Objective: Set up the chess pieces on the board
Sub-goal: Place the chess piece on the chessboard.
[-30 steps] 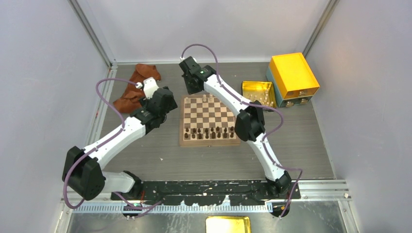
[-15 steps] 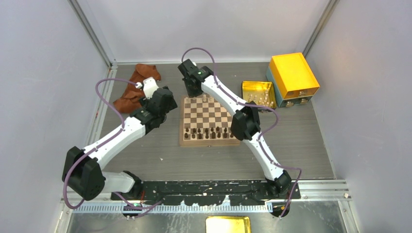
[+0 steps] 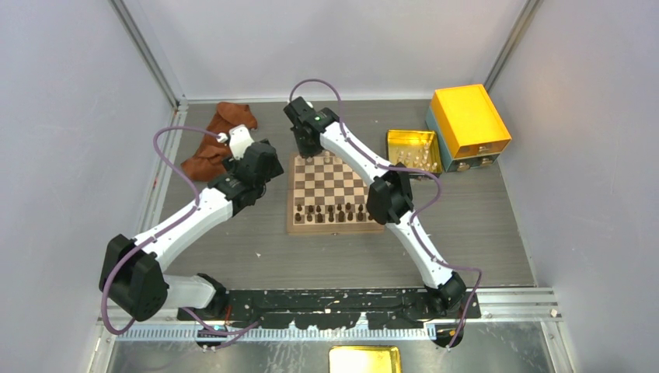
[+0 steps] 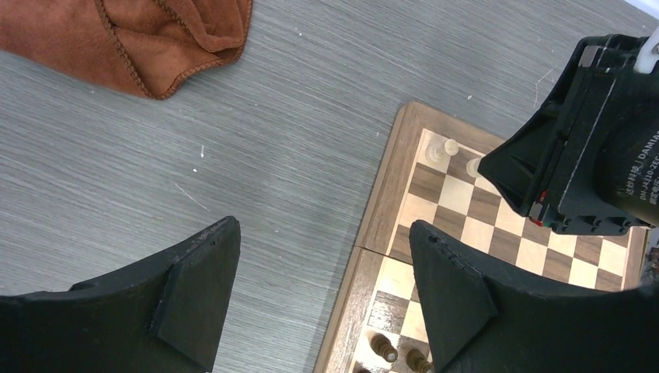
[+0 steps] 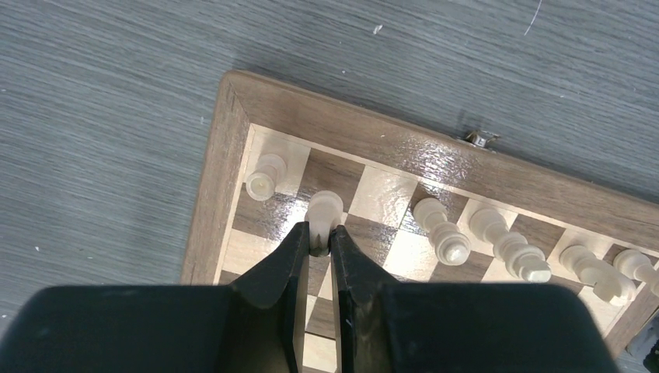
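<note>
pale cream turned piece [image 5: 325,207] is clamped upright in right hand [image 5: 320,233] at far row of board [image 5: 225,155], beside corner piece [image 5: 266,175] | left hand [image 4: 322,241] is held apart, empty, over table [image 4: 272,116]

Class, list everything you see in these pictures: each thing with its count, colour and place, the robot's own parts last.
board: one, tan and brown squares, mid-table
far tray: one, gold, right of board
pale pieces: six seen, cream, board's far row; maybe more in far tray
dark pieces: too small to count, brown, board's near rows
near tray: one, gold, picture's bottom edge
box: one, orange-yellow, far right
cloth: one, rust brown, far left
table: one, grey, under everything
left gripper: one, black, open, beside board's left edge
right gripper: one, black, shut on a pale piece near board's far-left corner
</note>
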`<state>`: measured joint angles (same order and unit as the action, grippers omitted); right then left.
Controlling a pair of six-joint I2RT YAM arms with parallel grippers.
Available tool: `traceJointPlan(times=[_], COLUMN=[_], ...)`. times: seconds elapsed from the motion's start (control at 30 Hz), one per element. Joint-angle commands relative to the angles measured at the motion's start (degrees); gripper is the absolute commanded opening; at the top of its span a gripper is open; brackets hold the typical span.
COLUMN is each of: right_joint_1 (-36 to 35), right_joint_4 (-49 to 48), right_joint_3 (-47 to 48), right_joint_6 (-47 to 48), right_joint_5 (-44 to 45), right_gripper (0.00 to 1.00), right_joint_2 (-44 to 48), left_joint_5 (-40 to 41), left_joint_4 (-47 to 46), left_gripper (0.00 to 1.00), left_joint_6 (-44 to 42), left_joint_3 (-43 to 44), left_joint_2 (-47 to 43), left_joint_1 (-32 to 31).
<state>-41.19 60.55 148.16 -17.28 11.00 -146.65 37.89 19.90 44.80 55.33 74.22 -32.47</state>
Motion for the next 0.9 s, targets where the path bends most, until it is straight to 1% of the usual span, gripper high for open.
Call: traceJointPlan(times=[0.0, 0.87], right_joint_1=[-0.45, -0.01], right_joint_4=[-0.22, -0.83], right_joint_3=[4.24, 5.21], right_joint_6=[-0.65, -0.3], right_joint_5=[-0.91, -1.16], right_gripper=[0.01, 0.01], right_joint_2=[-0.6, -2.75], left_joint_5=[0.85, -0.97], left_joint_4=[-3.55, -5.17], left_gripper=[0.81, 0.8], left_joint_6=[0.55, 0.66], left_joint_3=[-0.39, -0.94], left_joint_2=[-1.56, -0.39], left_joint_1=[0.54, 1.54])
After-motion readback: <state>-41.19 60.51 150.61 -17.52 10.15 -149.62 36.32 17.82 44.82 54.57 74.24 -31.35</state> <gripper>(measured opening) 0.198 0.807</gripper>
